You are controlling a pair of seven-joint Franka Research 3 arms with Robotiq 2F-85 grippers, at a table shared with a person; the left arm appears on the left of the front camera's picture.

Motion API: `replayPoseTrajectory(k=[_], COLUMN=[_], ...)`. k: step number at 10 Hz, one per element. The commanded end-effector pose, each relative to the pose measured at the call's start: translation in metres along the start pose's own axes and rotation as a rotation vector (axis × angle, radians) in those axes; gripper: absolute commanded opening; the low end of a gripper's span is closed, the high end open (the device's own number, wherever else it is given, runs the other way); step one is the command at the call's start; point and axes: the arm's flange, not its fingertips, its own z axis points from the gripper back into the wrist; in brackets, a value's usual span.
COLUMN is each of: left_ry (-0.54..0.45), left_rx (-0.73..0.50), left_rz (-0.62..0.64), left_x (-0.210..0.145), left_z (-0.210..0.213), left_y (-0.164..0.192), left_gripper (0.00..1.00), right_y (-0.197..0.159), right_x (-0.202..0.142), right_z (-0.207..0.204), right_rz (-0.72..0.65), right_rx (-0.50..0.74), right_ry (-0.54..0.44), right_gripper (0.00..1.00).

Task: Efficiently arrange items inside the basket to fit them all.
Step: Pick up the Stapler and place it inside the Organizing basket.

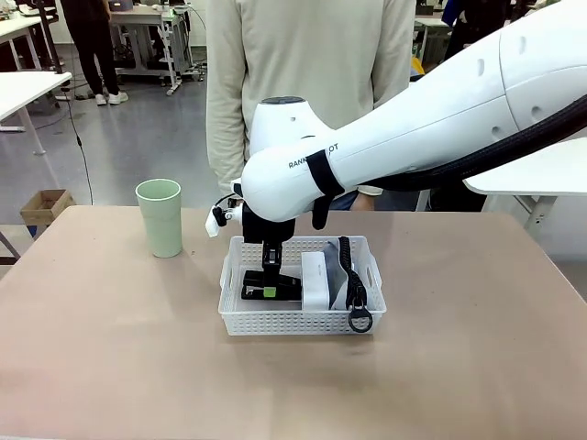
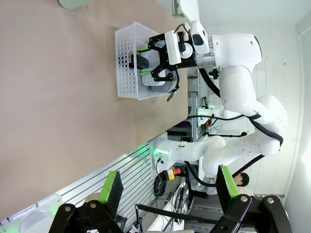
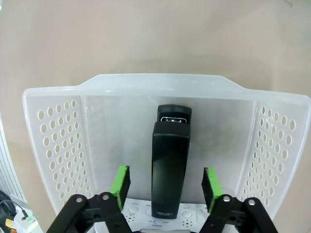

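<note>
The white basket (image 1: 303,323) sits mid-table. Inside it lies the black stapler (image 1: 271,286) on the left. The small white box (image 1: 315,280) stands beside it, and the grey pouch (image 1: 344,275) leans at the right, its ring (image 1: 359,320) hanging over the front rim. My right gripper (image 1: 271,266) reaches down into the basket over the stapler. In the right wrist view the stapler (image 3: 170,160) lies between the green pads (image 3: 120,183), which stand apart from it; the gripper (image 3: 166,184) is open. The pale green tumbler (image 1: 160,217) stands upright on the table, left of the basket. My left gripper (image 2: 167,187) is open and empty, far from the basket (image 2: 127,63).
A person stands at the table's far edge behind the basket (image 1: 303,92). The right arm's white body (image 1: 413,128) crosses above the table's right half. Bare tabletop (image 1: 110,339) lies in front of and left of the basket.
</note>
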Motion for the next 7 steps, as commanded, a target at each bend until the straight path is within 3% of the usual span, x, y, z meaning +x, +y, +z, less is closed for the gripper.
replayPoseTrajectory(k=[1, 4, 5, 7], left_ry=[-0.004, -0.004, -0.004, -0.004], left_rx=[-0.019, -0.019, -0.019, -0.019], left_rz=[-0.006, -0.006, -0.006, -0.006], left_x=[-0.002, -0.002, -0.002, -0.002], left_z=[0.001, 0.001, 0.001, 0.001], left_y=[-0.001, -0.001, -0.001, -0.001], left_gripper=[1.0, 1.0, 1.0, 1.0], right_y=[0.004, 0.007, 0.012, 0.033], right_x=[-0.003, -0.013, -0.039, -0.122], right_z=[0.003, 0.019, 0.043, 0.095], right_rz=[0.012, -0.018, -0.094, -0.305], right_rx=[-0.01, -0.032, 0.038, 0.142], right_ry=[-0.018, -0.068, -0.158, -0.416], right_gripper=[1.0, 1.0, 1.0, 1.0])
